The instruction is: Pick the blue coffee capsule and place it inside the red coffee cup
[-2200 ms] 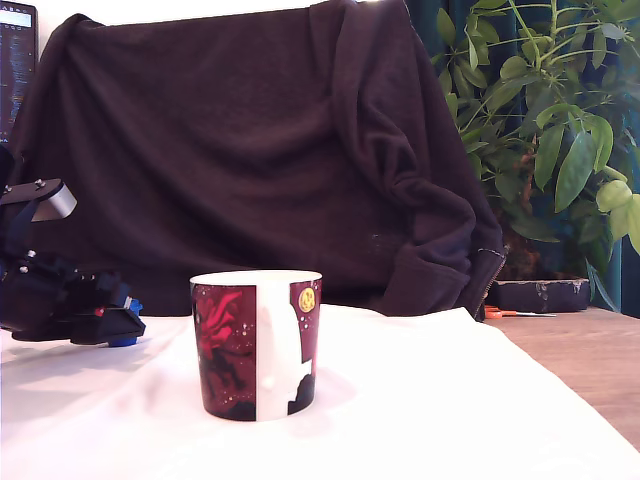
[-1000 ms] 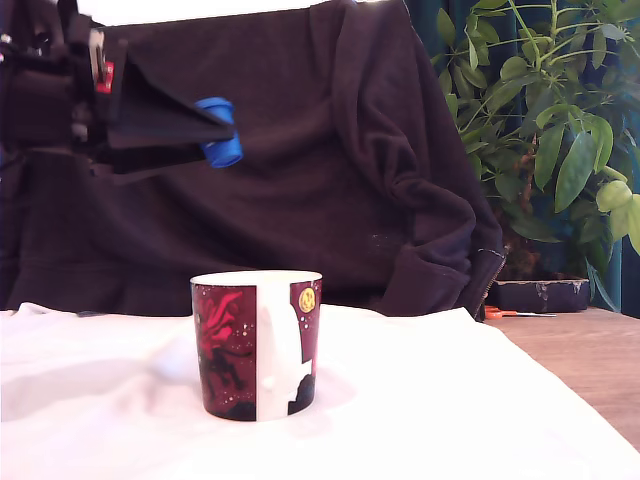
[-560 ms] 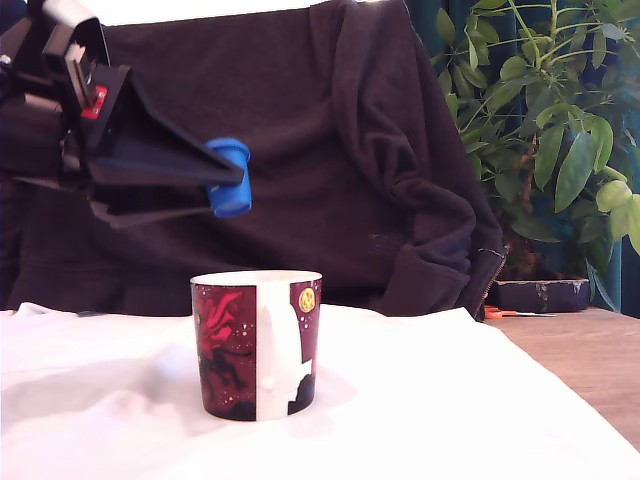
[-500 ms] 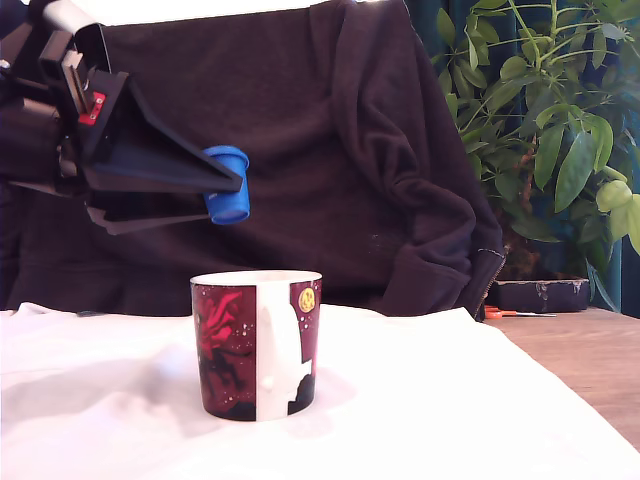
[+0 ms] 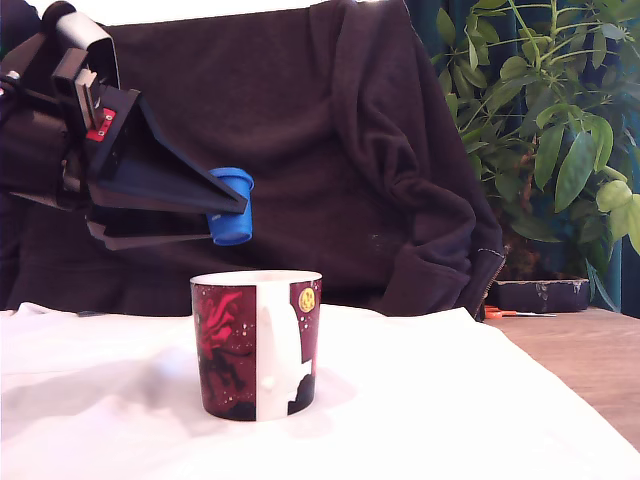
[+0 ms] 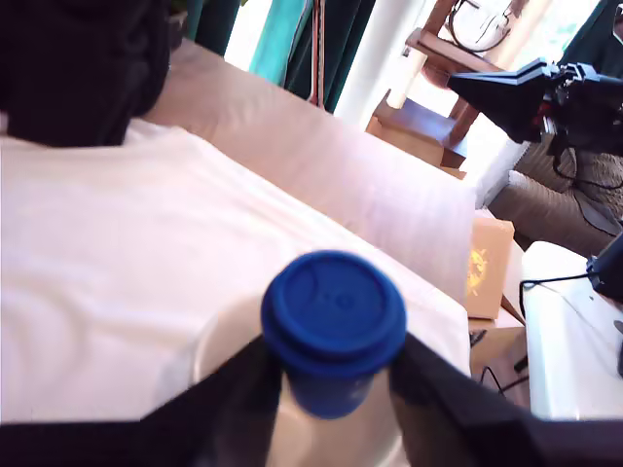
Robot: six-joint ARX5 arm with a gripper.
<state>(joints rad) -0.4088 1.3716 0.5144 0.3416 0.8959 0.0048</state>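
The gripper (image 5: 226, 216) is clamped on the blue coffee capsule (image 5: 232, 205), its jaws pressed against the capsule's sides. In the exterior view the capsule hangs in the air above the red coffee cup (image 5: 256, 345), at about eleven o'clock from the cup's mouth and apart from the rim. The cup stands upright on the white cloth (image 5: 480, 400). To place it well, the arm should probably shift slightly toward three o'clock until centred over the opening. It can then lower close to the rim and part the jaws, so the capsule neither clips the rim nor bounces out.
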